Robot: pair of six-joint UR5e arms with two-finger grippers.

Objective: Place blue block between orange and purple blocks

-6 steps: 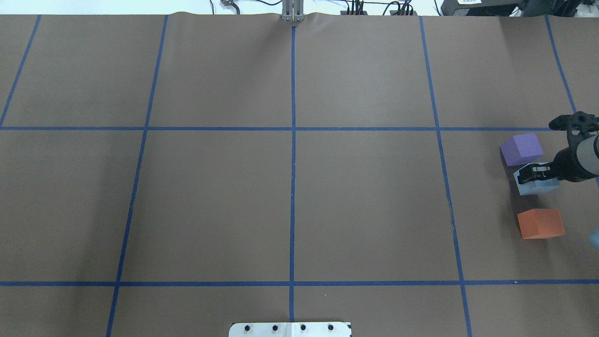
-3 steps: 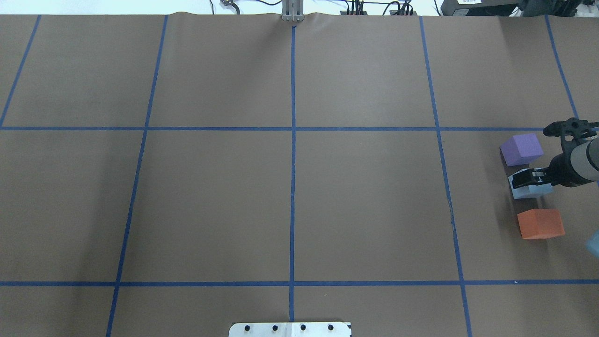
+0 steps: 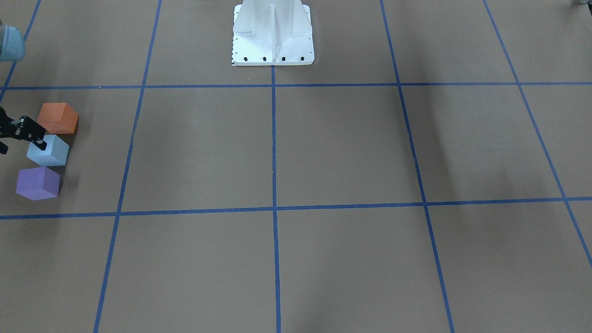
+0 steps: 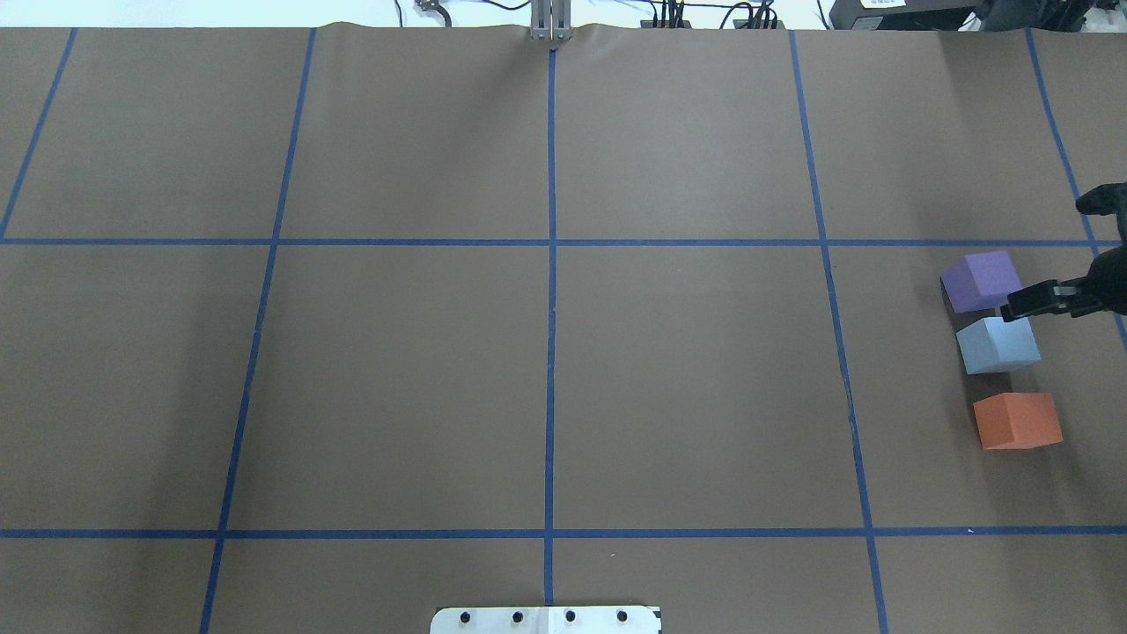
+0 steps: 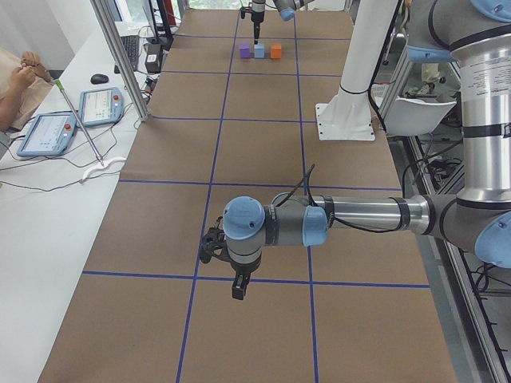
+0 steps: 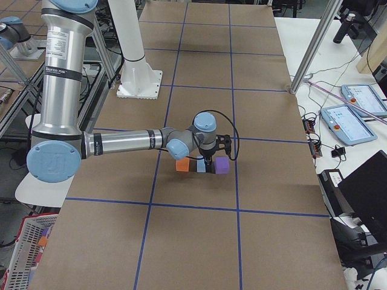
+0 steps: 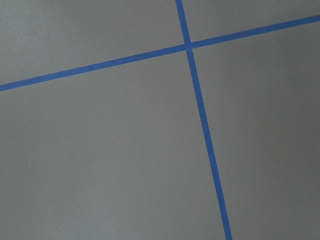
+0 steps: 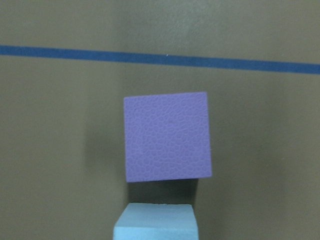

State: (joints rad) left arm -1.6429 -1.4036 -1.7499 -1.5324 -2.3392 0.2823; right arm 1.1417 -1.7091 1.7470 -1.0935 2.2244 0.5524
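a light blue foam cube (image 4: 998, 345) sat free on the brown table (image 4: 546, 379), apparently placed as asked: a purple foam cube (image 4: 981, 281) just beyond it, an orange foam cube (image 4: 1017, 421) just nearer the robot. the right gripper (image 4: 1014, 308) hung above it, jaws apart, nothing blocking its exit. the left gripper (image 5: 238, 289) was far off; i cannot tell its spread.

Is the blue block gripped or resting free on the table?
Free: blue block sits flat between purple block and orange block, its sides uncovered; right gripper hangs above, not around it.
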